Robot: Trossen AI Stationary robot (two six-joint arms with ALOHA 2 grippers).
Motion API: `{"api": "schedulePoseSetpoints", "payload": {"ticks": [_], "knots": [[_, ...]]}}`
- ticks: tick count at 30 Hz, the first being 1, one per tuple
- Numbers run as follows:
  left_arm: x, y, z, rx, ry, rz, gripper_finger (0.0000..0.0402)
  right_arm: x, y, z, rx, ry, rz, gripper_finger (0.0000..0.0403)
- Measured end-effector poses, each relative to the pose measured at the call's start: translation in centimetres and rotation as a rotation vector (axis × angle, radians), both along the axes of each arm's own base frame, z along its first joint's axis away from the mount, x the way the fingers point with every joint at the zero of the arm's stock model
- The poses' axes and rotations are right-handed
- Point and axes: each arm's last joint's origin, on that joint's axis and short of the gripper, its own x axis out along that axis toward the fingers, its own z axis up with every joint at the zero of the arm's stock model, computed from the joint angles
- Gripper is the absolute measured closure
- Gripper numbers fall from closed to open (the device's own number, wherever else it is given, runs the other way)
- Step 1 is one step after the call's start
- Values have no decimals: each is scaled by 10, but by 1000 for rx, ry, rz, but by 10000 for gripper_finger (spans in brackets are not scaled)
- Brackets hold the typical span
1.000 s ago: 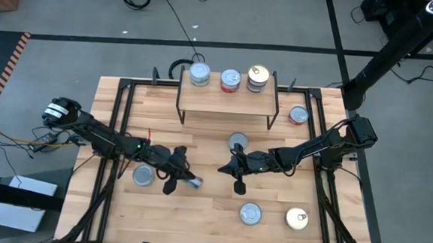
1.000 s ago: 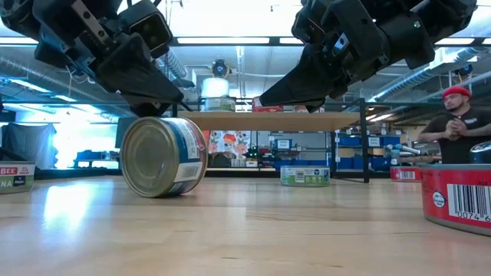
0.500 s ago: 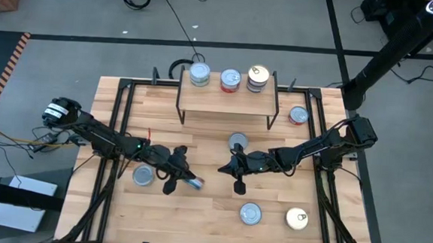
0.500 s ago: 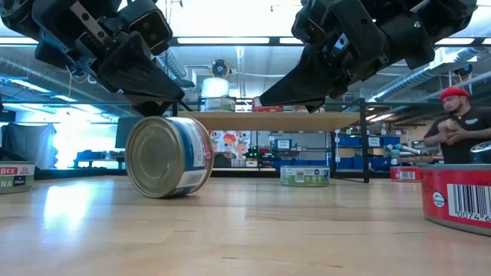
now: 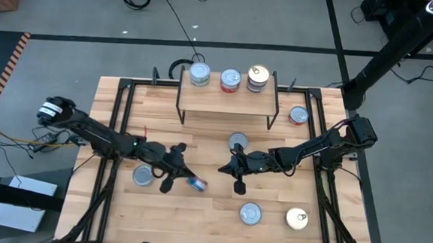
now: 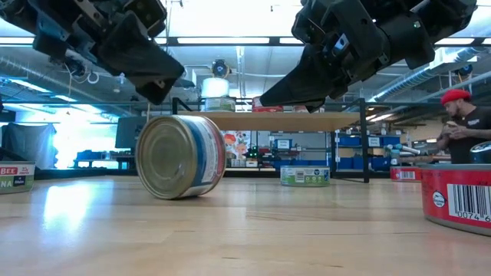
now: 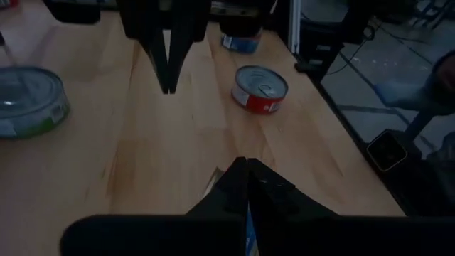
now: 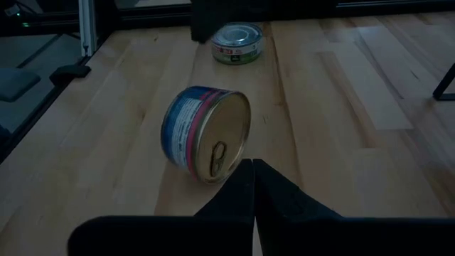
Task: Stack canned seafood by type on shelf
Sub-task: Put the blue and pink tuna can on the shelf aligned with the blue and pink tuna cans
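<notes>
On the wooden table [image 5: 211,212], a blue tin [image 5: 195,183] sits tipped up on its edge, near the middle. At its 9 o'clock, the left gripper [image 5: 180,169] hangs just above it, fingers together, holding nothing. At 3 o'clock, the right gripper [image 5: 227,168] waits, fingers together too. Far off at 12 o'clock, the shelf [image 5: 228,97] holds three stacks of tins.

Slatted wooden table [image 5: 211,212] with scattered tins; shelf [image 5: 228,97] with three tin stacks
</notes>
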Motion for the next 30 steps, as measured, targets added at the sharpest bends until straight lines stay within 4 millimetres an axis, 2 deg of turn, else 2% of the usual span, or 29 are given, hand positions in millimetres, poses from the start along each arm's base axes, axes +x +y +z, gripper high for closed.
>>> {"api": "schedulePoseSetpoints", "payload": {"ticks": [14,22,30], "knots": [[-4,3,12,60,-77,-41,387,0,0,-1,-3,5,1,392],[-1,-1,26,54,-240,-168,396,1,-1,0,17,-5,-12,391],[1,-1,31,94,-325,-163,397,1,-5,-1,17,4,-23,382]]}}
